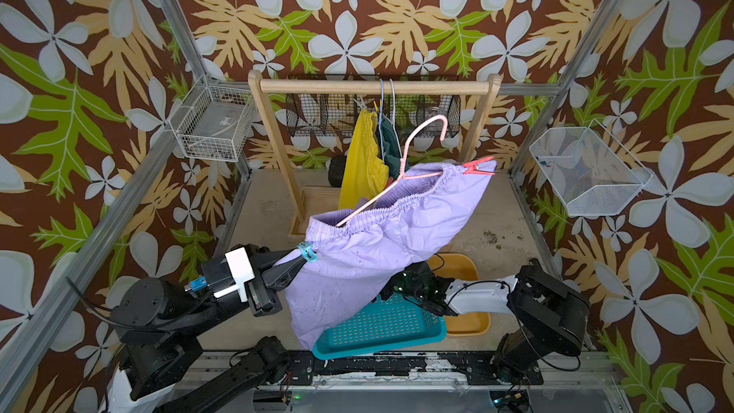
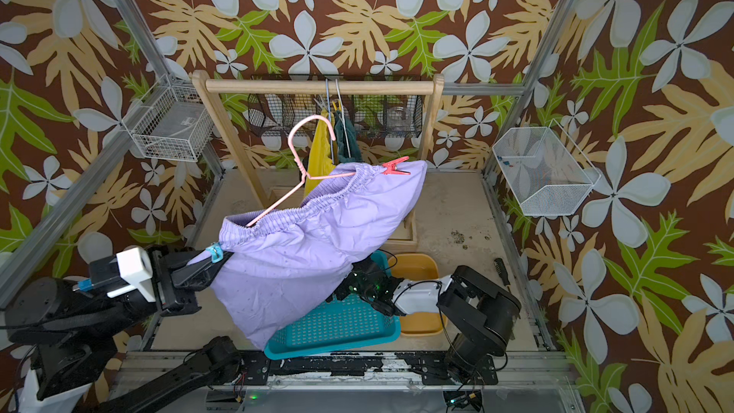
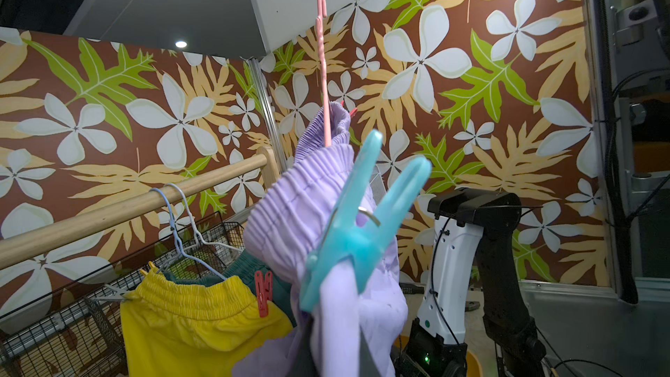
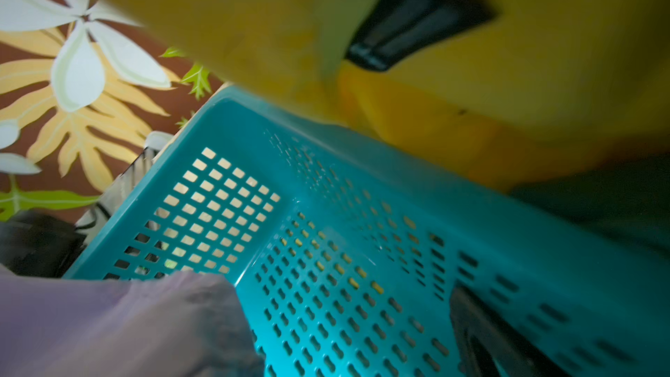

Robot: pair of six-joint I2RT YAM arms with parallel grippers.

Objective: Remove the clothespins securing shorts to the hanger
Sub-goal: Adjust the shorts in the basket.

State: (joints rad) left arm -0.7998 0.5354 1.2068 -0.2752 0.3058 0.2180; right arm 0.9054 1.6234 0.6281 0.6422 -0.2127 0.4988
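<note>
above the teal basket [image 1: 377, 349] the lilac shorts [image 1: 377, 248] hang on the pink hanger [image 1: 403, 160] with light blue clothespin [image 1: 308, 253] and red clothespin [image 1: 478, 166] both clamped on, left jaws closed tight on their corner, right jaws wide and empty, so i judge both pins remain to remove.

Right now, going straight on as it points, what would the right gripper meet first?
Probably the teal basket, its perforated inside: the open right gripper points into it. The lilac shorts hang close beside; depth unclear.
</note>
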